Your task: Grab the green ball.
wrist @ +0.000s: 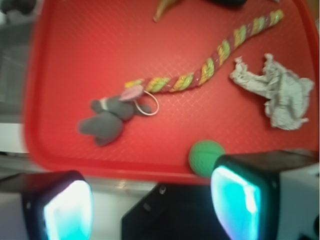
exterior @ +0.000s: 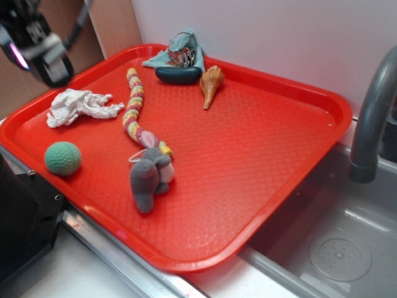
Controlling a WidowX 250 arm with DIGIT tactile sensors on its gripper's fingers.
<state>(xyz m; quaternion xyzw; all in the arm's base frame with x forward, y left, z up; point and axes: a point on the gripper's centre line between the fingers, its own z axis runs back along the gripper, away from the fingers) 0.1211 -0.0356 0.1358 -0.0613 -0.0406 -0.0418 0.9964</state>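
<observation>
1. I have the claw raised well above the near-left edge of the red tray, with nothing between its fingers; in the wrist view the two pads sit far apart, so I read it as wide.

2. The green ball lies on the tray floor in the near-left corner, close to the raised rim. In the wrist view it peeks out just beside the right finger pad, partly hidden by it.

3. My main worry is the rim. If I come down as lined up now, one finger could land on the tray edge or outside it rather than around the ball.

4. The ball is round and looks knitted, so I judge it will roll if a finger nudges it off-centre, most likely along the rim.

5. The crumpled white tissue and the grey plush toy lie near but clear of the ball; a sloppy sideways correction could snag either one.

6. The wrist picture is blurred, so I do not trust it for fine alignment.
</observation>
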